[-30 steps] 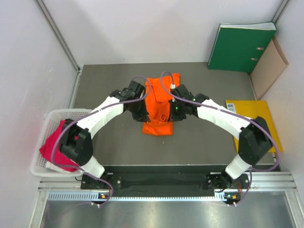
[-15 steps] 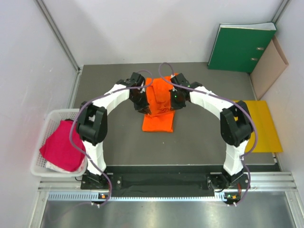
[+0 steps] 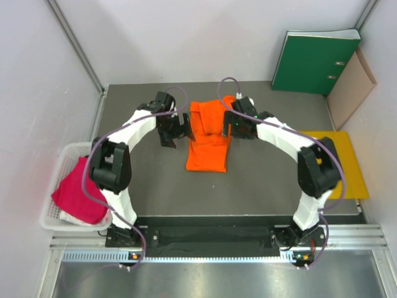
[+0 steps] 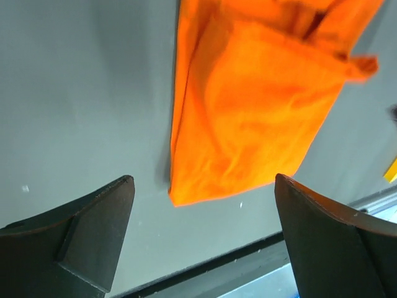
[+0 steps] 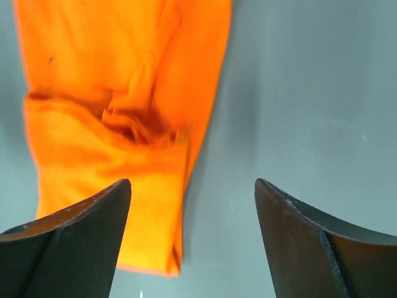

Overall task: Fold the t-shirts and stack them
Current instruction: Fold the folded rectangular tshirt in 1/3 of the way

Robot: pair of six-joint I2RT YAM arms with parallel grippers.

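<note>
The pink shirt (image 3: 77,195) lies bunched in the basket (image 3: 65,152) at the near left. The orange shirt (image 3: 208,149) lies folded at the centre of the table (image 3: 267,180). The left gripper (image 4: 203,180) and right gripper (image 5: 192,183) flank its far half, jaws apart, gripping nothing.

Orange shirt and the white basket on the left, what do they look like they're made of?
Orange shirt: soft, matte cloth, possibly a cotton knit. It creases and bunches where it is folded over. White basket: probably rigid moulded plastic. Its wall is a regular open mesh that holds its shape, and its sheen is hard to judge from above.
</note>
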